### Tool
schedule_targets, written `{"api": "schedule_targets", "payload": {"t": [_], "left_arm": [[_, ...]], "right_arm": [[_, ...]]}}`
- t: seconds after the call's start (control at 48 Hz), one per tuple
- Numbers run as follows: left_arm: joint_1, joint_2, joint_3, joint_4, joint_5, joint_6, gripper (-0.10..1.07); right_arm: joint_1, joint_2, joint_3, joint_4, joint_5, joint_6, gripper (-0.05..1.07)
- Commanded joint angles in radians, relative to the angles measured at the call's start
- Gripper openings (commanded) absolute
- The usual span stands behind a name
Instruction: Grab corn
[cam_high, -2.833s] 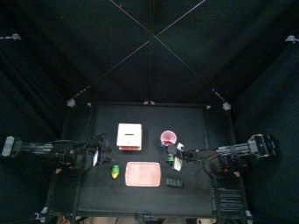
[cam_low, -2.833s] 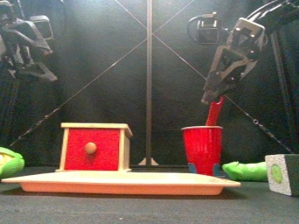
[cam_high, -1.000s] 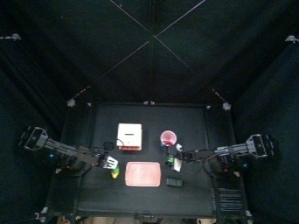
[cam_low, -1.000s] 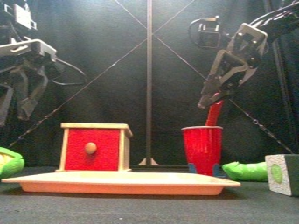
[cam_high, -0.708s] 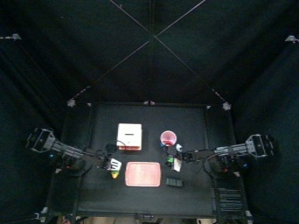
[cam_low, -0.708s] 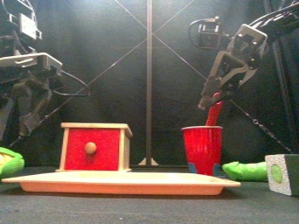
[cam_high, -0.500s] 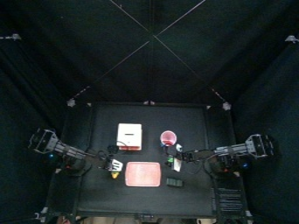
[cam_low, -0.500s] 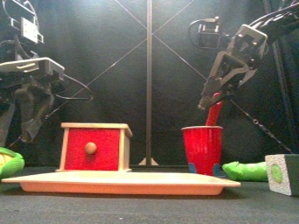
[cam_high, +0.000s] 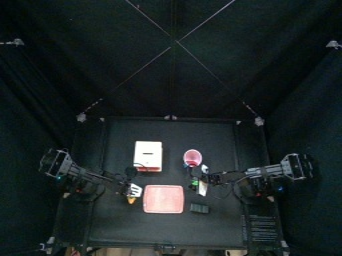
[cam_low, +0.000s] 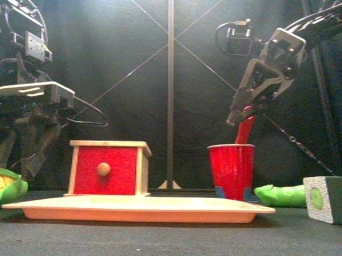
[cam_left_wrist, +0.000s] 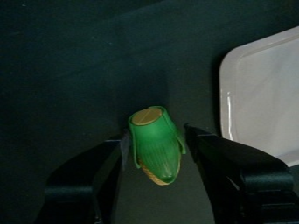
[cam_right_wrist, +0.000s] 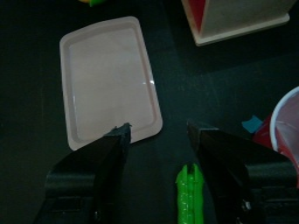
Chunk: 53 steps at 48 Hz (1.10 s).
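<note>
The corn (cam_left_wrist: 156, 150), a small cob with a green end and a yellow tip, lies on the black table beside the pink tray (cam_left_wrist: 264, 96). My left gripper (cam_left_wrist: 158, 140) is open, one jaw on each side of the cob, not closed on it. From above, the corn (cam_high: 130, 197) lies just left of the tray (cam_high: 163, 200), under the left gripper (cam_high: 128, 188). At table height the corn (cam_low: 10, 185) shows at the far left, below the left gripper (cam_low: 30, 158). My right gripper (cam_low: 245, 108) hangs open over a green toy.
A red-fronted box (cam_low: 107, 168) stands behind the tray. A green toy (cam_low: 282, 195) and a grey block (cam_low: 322, 198) lie at the right. The right wrist view shows the tray (cam_right_wrist: 107, 79), the box (cam_right_wrist: 239, 17) and a green toy (cam_right_wrist: 187, 189).
My left arm has come down and moved in over the corn, jaws still open. The right arm has not moved.
</note>
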Motion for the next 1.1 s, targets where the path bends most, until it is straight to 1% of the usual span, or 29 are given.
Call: {"api": "schedule_targets", "payload": {"t": [0.0, 0.354, 0.542, 0.667, 0.812, 0.896, 0.958, 1.083], "left_arm": [[0.003, 0.011, -0.018, 0.003, -0.014, 0.000, 0.88], [0.003, 0.046, -0.015, 0.006, -0.017, 0.003, 0.87], [0.003, 0.049, -0.015, 0.006, -0.017, 0.003, 0.85], [0.003, 0.049, -0.017, 0.003, -0.017, 0.003, 0.78], [0.003, 0.048, -0.018, 0.002, -0.017, 0.005, 0.64], [0.003, 0.041, -0.021, 0.003, -0.017, 0.005, 0.58], [0.005, 0.029, -0.025, 0.003, -0.017, 0.009, 0.55], [0.006, -0.012, -0.028, 0.005, -0.017, 0.023, 0.55]], "right_arm": [[0.002, -0.008, -0.011, -0.002, -0.008, -0.002, 0.88], [0.002, -0.006, -0.011, -0.003, -0.008, -0.002, 0.88], [0.002, -0.006, -0.009, -0.006, -0.008, -0.002, 0.88], [0.002, -0.005, -0.012, -0.009, -0.008, -0.002, 0.88], [0.002, -0.002, -0.012, -0.009, -0.008, -0.002, 0.88], [0.002, -0.002, -0.011, -0.008, -0.008, -0.002, 0.88], [0.002, -0.002, -0.011, -0.009, -0.008, -0.002, 0.88], [0.002, -0.002, -0.012, -0.008, -0.008, -0.002, 0.88]]}}
